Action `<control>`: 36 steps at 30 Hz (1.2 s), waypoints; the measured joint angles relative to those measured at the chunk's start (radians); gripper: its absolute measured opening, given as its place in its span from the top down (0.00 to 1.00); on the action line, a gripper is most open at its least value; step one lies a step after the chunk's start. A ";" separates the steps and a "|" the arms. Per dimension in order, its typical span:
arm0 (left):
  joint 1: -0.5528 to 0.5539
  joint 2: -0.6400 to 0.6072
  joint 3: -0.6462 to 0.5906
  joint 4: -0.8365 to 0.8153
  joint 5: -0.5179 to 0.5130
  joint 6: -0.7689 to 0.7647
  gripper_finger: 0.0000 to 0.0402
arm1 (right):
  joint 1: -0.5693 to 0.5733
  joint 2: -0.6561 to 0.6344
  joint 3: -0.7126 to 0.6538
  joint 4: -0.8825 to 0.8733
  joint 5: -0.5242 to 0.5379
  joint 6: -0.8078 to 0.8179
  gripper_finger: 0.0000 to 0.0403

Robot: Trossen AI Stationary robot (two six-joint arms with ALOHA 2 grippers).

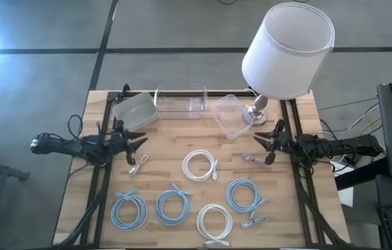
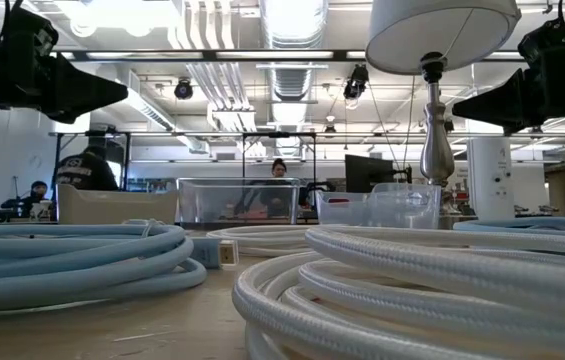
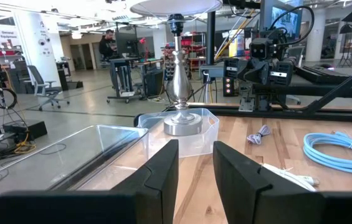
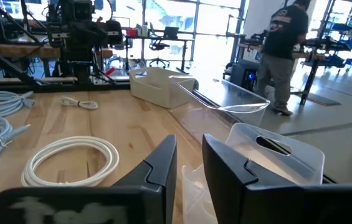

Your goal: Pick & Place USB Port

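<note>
USB adapter [image 1: 253,158]: a small short-corded piece is seen lying flat on the wood, long axis roughly along the table's width.
Direction from fingers: just inboard of the right gripper [image 1: 263,147], slightly nearer the front edge.
Right fingers: parted by a narrow gap, nothing held.
Left gripper [image 1: 137,144]: narrowly parted, empty; a similar piece [image 1: 138,164] lies beside it.
Nearer arm: each to its own.

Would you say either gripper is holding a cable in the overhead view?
No, the left gripper and right gripper both hover empty-fingered above the table.
</note>
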 joint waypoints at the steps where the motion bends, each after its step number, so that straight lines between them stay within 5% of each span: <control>1: 0.000 0.000 0.000 0.000 0.000 0.000 0.74 | 0.000 0.000 0.000 0.000 0.000 0.001 0.83; 36: 0.000 0.000 0.000 0.000 0.000 0.000 0.74 | 0.000 0.000 0.000 0.000 0.000 0.001 0.81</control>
